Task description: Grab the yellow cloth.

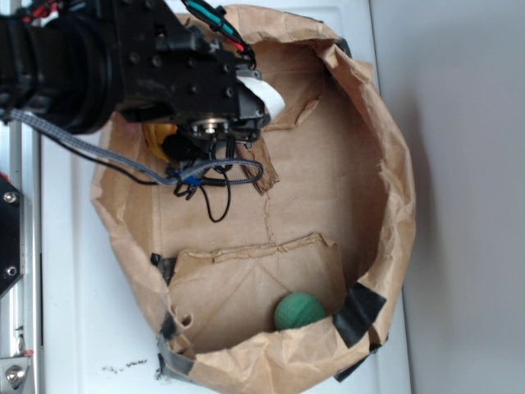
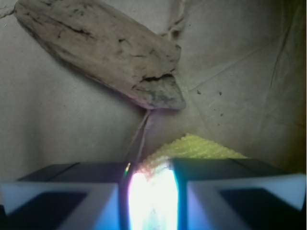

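The yellow cloth [image 2: 196, 146] lies on the brown paper floor, and its near corner runs up between my fingers. In the wrist view my gripper [image 2: 151, 191] is closed on that corner, with strong glare washing out the narrow gap. From the exterior view only a small yellow patch of the cloth [image 1: 158, 135] shows under the black arm, at the upper left inside the paper enclosure. My gripper [image 1: 182, 148] is right on that patch there, mostly hidden by the wrist.
A brown bark-like chip [image 2: 105, 48] lies just beyond the cloth. A green ball [image 1: 298, 312] rests at the near side of the crumpled paper wall [image 1: 394, 189], which rings the work area. Black tape [image 1: 358, 310] patches the wall. Loose cables [image 1: 217, 176] hang from the wrist.
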